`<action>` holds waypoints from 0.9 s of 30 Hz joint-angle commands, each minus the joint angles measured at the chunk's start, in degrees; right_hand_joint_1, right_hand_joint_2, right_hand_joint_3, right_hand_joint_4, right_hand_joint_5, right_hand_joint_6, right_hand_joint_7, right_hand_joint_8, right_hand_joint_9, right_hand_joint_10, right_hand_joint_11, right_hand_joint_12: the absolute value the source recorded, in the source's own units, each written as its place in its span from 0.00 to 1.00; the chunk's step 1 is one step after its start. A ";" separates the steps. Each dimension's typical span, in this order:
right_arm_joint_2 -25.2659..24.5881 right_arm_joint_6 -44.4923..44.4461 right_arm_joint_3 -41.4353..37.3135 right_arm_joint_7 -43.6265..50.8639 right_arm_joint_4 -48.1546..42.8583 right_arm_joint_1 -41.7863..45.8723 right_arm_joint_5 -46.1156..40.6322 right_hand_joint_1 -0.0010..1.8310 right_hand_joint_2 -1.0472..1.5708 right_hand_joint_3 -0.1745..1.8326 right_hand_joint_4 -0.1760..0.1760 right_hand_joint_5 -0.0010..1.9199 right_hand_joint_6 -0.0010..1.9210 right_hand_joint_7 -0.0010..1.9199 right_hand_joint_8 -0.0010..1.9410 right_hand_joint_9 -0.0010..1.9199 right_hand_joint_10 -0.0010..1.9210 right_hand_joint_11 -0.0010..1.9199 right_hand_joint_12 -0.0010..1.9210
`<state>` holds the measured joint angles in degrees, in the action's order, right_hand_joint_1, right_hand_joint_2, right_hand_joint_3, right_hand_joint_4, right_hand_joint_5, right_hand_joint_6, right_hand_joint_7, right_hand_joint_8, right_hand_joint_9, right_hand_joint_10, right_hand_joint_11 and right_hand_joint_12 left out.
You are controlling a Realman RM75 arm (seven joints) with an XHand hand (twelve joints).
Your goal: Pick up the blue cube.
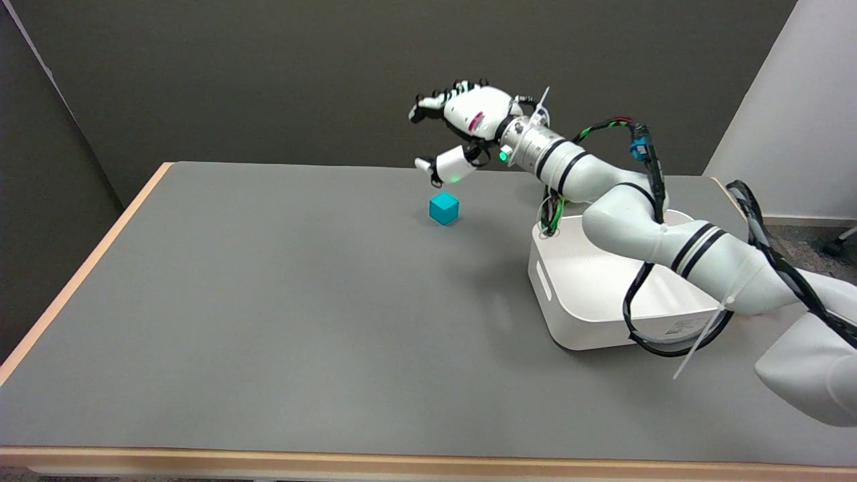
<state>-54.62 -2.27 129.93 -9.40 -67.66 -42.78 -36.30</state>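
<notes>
Matt grey table top (268, 301) w/ pale wood-look edging. Blue cube (444, 208): smooth, prob. plastic, slight sheen. White bin (569, 314): glossy smooth plastic. Right hand (462, 127): glossy white shells, black matt parts; wrist ring looks like brushed metal. Arm (669, 241): satin white casing, black cables.

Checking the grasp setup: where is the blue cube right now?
In the head view the cube sits on the grey table, just below the open right hand and left of the white bin.
</notes>
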 commanded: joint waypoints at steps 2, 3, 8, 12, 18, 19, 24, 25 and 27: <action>-3.35 7.25 5.55 2.14 10.17 -3.18 -0.60 0.23 0.65 0.53 0.77 0.15 0.28 0.20 0.20 0.18 0.44 0.09 0.67; -3.69 7.00 5.55 2.37 10.86 -3.30 -0.72 0.24 0.65 0.53 0.77 0.15 0.28 0.21 0.20 0.18 0.44 0.09 0.67; -5.68 4.27 5.55 2.56 15.40 -3.93 -0.87 0.25 0.65 0.53 0.76 0.15 0.28 0.21 0.20 0.18 0.44 0.09 0.67; -7.42 2.38 5.55 2.27 19.34 -4.80 -0.87 0.26 0.65 0.53 0.76 0.15 0.28 0.21 0.21 0.19 0.45 0.09 0.67; -9.18 0.21 5.55 2.08 22.99 -5.82 -0.87 0.26 0.65 0.53 0.76 0.15 0.27 0.21 0.21 0.19 0.45 0.09 0.67; -9.38 -0.16 5.55 2.08 23.66 -5.98 -0.87 0.26 0.65 0.53 0.76 0.15 0.27 0.21 0.21 0.19 0.45 0.09 0.67; -10.61 -2.18 5.55 2.08 26.32 -6.16 -0.71 0.31 0.65 0.57 0.76 0.13 0.29 0.20 0.23 0.20 0.44 0.10 0.66; -10.88 -2.58 5.55 2.08 26.82 -6.21 -0.54 0.33 0.65 0.58 0.75 0.13 0.28 0.20 0.23 0.20 0.44 0.10 0.66; -11.43 -3.12 5.55 2.08 27.84 -6.37 -0.47 0.37 0.66 0.58 0.74 0.12 0.27 0.20 0.23 0.20 0.44 0.09 0.66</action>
<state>-61.57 -0.62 134.91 -7.55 -49.45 -47.27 -37.07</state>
